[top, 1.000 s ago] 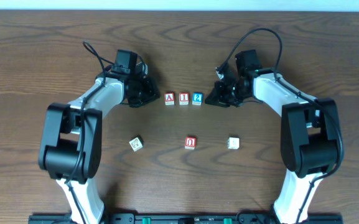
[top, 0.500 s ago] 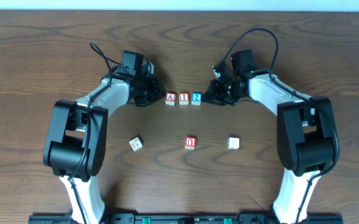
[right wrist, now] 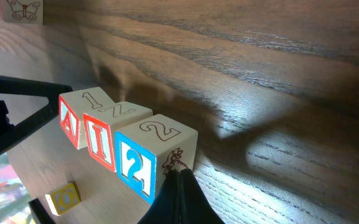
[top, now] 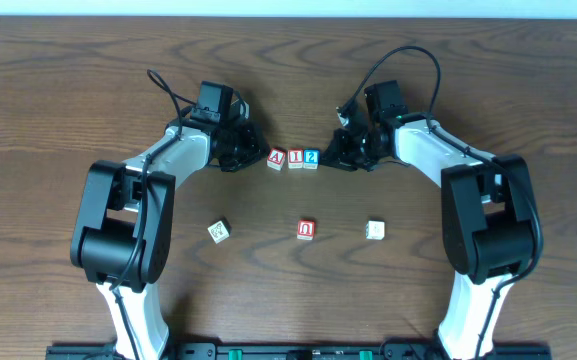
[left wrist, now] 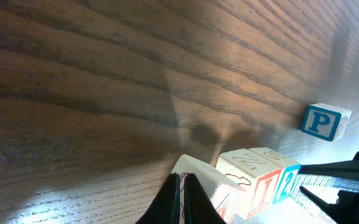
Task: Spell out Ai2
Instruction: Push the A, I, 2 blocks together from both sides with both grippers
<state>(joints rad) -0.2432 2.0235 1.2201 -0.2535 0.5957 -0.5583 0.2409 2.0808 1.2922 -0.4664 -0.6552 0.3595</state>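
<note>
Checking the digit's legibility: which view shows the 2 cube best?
Right wrist: the 2 cube sits close up, its blue-framed face readable. Overhead shows it tiny, the digit barely legible; left wrist catches only a slanted sliver.

Three small white cubes lie in one row at the upper middle of the overhead view. From left to right they are the A cube (top: 277, 158) with a red letter in a red frame, the I cube (top: 295, 158) likewise red, and the 2 cube (top: 311, 157) with a blue numeral in a blue frame. All sit flat with the I and 2 cubes touching side to side, and the A cube appears turned slightly out of line with the other two.
</note>
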